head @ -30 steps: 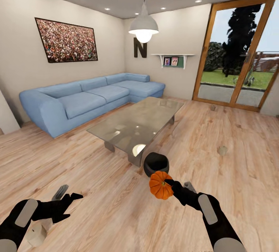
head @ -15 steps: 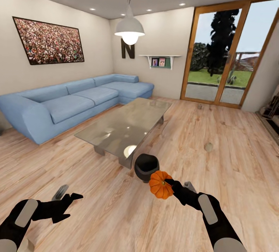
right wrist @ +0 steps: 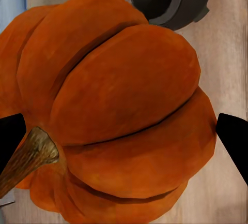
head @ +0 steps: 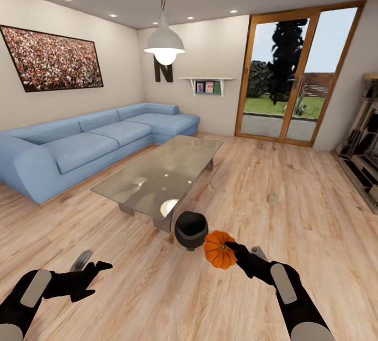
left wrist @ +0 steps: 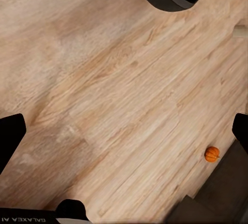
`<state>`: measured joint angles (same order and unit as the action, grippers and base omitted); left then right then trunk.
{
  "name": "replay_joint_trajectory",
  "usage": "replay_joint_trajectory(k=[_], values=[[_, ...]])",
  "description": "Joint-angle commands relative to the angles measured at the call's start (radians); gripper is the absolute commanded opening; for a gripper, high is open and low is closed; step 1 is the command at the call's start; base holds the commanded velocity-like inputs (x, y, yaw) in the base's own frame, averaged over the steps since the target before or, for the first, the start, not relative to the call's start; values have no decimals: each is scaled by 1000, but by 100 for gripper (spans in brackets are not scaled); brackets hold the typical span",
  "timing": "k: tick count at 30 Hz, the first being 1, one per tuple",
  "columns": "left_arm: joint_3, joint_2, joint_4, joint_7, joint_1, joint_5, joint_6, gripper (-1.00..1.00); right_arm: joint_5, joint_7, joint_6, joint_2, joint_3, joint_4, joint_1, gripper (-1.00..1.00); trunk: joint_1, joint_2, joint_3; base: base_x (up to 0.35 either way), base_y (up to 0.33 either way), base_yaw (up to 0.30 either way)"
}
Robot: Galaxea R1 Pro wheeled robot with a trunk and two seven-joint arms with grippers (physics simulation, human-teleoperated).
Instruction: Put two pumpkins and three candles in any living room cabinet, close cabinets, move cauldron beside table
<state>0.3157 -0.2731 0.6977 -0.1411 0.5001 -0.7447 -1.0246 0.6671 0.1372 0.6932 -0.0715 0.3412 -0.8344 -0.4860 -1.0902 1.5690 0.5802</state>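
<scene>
Orange pumpkin (head: pixel 219 249) sits gripped in the right hand (head: pixel 234 251), held above the wood floor (head: pixel 294 236); in the right wrist view the pumpkin (right wrist: pixel 113 110) sits between the two black fingertips (right wrist: pixel 235 138), stem off to one side. Left hand (head: pixel 93 273) is spread open, holding nothing, low over the floor; its wrist view shows bare planks and a second pumpkin (left wrist: pixel 212 153) lying on the floor just beside a dark edge, what it is I cannot tell. Just beyond the held pumpkin stands the cauldron (head: pixel 190 230), black, on the floor touching or just beside the corner of the glass desk (head: pixel 157 176); its inside looks dark, contents cannot be told. Farther out, two small tan lumps on the floor, likely candles (head: pixel 272 199), one mid-room and one near the glass door (head: pixel 286 81); too small to be sure. Blue sofa (head: pixel 89 144) beyond the desk, grey fireplace (head: pixel 365 152) at the right edge. Step in hand, as judged: carrying the first pumpkin toward a cabinet. Next move calls for turning the base to find that cabinet, opening a drawer with the free left hand, then dropping the pumpkin in. Nothing looks stowed yet.
</scene>
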Motion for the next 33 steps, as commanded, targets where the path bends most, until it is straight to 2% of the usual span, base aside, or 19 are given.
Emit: replay_joint_trajectory(k=[1,33], values=[[0,0,0,0,0,0,0,100,3,0,0,0,1,0,0,-100,0,0,-1,0,0,-218],[-6,2,0,3,0,4,7,100,2,-4,-2,1,4,2,1,-100,0,0,-36,0,0,-222]])
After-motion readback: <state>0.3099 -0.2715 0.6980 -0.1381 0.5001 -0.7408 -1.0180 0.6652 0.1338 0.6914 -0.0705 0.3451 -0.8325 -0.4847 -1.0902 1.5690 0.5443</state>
